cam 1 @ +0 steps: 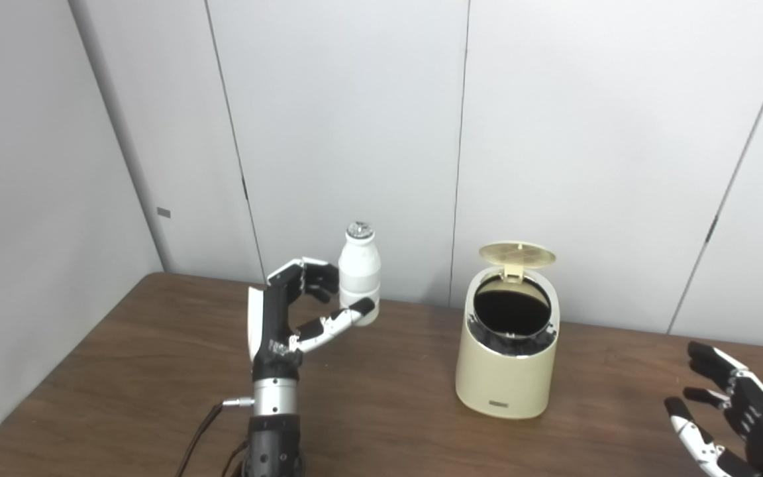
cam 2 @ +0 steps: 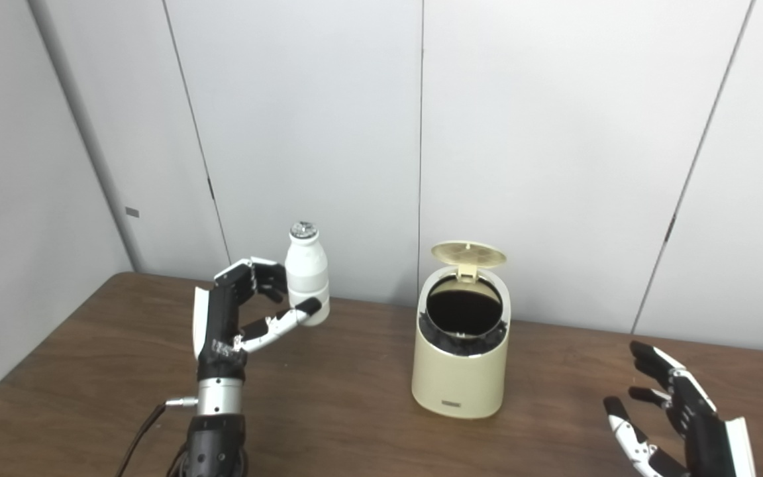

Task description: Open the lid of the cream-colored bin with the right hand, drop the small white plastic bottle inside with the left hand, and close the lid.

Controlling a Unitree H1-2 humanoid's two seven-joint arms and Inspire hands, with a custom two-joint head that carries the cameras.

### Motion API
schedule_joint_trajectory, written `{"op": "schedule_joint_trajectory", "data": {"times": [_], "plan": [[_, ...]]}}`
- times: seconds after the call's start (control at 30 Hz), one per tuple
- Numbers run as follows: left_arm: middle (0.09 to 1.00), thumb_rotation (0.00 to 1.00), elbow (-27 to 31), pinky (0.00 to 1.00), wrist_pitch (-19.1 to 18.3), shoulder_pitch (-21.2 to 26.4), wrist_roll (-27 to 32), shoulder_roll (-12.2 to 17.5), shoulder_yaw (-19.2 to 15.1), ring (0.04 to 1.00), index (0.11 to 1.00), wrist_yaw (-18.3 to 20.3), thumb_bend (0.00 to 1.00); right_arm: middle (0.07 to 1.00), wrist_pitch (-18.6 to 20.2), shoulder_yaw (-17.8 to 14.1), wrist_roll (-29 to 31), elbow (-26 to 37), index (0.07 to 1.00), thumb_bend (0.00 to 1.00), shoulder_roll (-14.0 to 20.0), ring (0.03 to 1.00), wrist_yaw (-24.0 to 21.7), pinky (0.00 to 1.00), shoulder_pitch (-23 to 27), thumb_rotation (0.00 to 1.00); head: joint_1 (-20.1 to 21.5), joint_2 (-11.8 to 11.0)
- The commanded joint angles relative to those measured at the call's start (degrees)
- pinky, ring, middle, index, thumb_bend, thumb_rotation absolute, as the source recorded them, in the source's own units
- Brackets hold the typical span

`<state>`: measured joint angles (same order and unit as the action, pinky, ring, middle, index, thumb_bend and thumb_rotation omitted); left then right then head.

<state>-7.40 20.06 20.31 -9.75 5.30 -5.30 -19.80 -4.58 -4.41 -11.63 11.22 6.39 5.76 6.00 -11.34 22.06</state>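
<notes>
The cream-colored bin [cam 1: 506,371] stands on the brown table with its round lid [cam 1: 517,254] flipped up at the back, showing a dark opening [cam 1: 511,309]. My left hand [cam 1: 302,305] is raised above the table, left of the bin, and is shut on the small white plastic bottle [cam 1: 359,271], held upright with its silver cap on top. My right hand [cam 1: 732,417] is open and empty, low at the right edge, well to the right of the bin.
The brown table [cam 1: 381,411] runs to grey wall panels [cam 1: 355,132] behind. A cable [cam 1: 199,430] hangs from my left wrist near the front edge.
</notes>
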Motion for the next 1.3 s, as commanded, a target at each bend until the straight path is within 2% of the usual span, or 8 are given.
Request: {"op": "schedule_joint_trajectory", "data": {"times": [0.0,0.13,0.4,0.67,0.73,0.83,1.07,1.27], "plan": [[0.493,0.0,2.9,0.41,-0.8,2.8,3.3,-0.8,-0.5,0.482,0.449,1.6,0.5,0.827,-1.5,0.0,-0.1,1.2,0.78,0.05,0.1,0.819,0.4,0.67,1.9,0.0,0.0,-0.1],[0.485,0.0,3.2,0.43,-0.6,4.4,6.5,-2.3,-0.4,0.493,0.449,3.6,0.5,0.834,-2.9,-0.2,-0.1,-0.5,0.792,0.06,0.2,0.827,0.7,0.7,1.9,0.0,1.0,-0.5],[0.469,0.0,2.0,0.61,2.0,6.7,5.9,-4.1,1.0,0.533,0.448,5.9,0.5,0.844,-6.5,-0.4,-0.6,-5.0,0.812,0.12,0.5,0.843,2.0,0.76,2.1,0.0,3.2,-1.3],[0.471,0.0,-4.5,0.74,6.5,10.5,4.5,-5.7,2.6,0.542,0.444,6.4,0.5,0.85,-11.2,-0.8,0.4,-10.2,0.814,0.19,0.6,0.845,2.6,0.77,2.6,0.0,5.6,-2.5],[0.49,0.0,-6.1,0.76,6.7,11.3,4.9,-6.2,3.0,0.484,0.458,6.6,0.5,0.852,-12.3,-1.0,0.2,-11.6,0.819,0.2,0.7,0.847,2.9,0.78,2.7,0.0,6.3,-2.8],[0.489,0.0,-8.6,0.76,6.8,12.6,5.0,-6.8,3.6,0.47,0.469,6.5,0.5,0.843,-13.6,-1.1,0.2,-13.3,0.811,0.24,0.8,0.836,3.2,0.76,2.8,0.13,6.8,-2.9],[0.485,0.0,-12.4,0.67,6.8,14.4,4.0,-6.4,6.2,0.468,0.473,4.9,0.5,0.838,-15.8,-1.1,-0.4,-15.7,0.806,0.31,0.8,0.828,4.3,0.75,3.0,0.3,8.3,-3.3],[0.483,0.0,-14.3,0.68,6.8,15.2,4.7,-6.4,7.5,0.468,0.475,4.6,0.5,0.846,-17.3,-0.9,0.3,-16.7,0.813,0.33,0.9,0.841,4.5,0.77,3.0,0.34,9.1,-3.4]]}}
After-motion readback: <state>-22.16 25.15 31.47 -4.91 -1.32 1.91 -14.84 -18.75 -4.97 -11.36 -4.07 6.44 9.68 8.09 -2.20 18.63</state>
